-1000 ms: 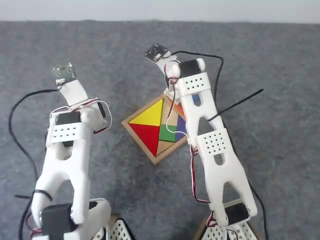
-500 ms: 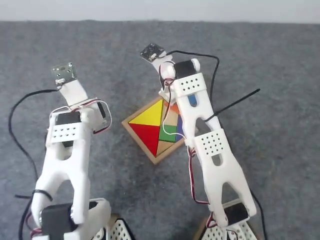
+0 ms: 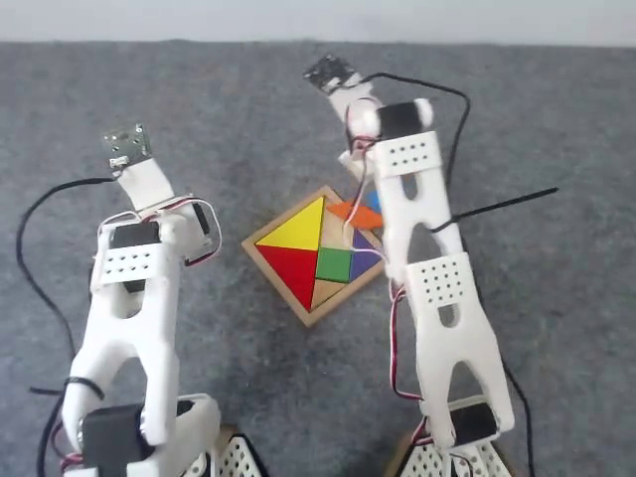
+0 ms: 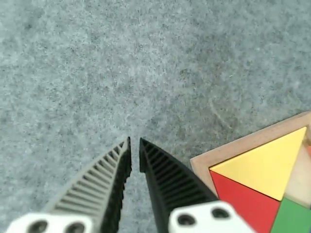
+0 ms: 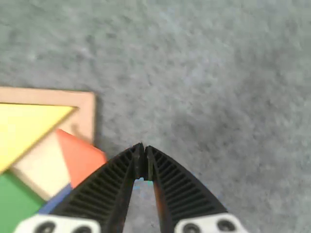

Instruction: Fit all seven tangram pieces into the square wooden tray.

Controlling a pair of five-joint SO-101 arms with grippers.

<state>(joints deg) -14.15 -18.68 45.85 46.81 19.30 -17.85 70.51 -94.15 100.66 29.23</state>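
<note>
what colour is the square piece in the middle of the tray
Green. The square piece shows best in the high view.

The square wooden tray [image 4: 200,163] lies flat on the table, turned corner-on like a diamond. A large yellow triangle [image 3: 295,230] lies in its far-left part, and a large red triangle [image 3: 286,266] lies flush against it on the near-left. A green square [image 3: 333,265] sits at the middle, touching both, with a violet-blue piece [image 3: 362,263] against its right side. Bare wood shows in two gaps, one just beyond the green square and one at the near corner. An orange parallelogram [image 3: 355,211] lies across the far-right rim, overhanging it rather than seated. Just beside it is what may be a light blue piece [image 3: 374,200], mostly hidden.
</note>
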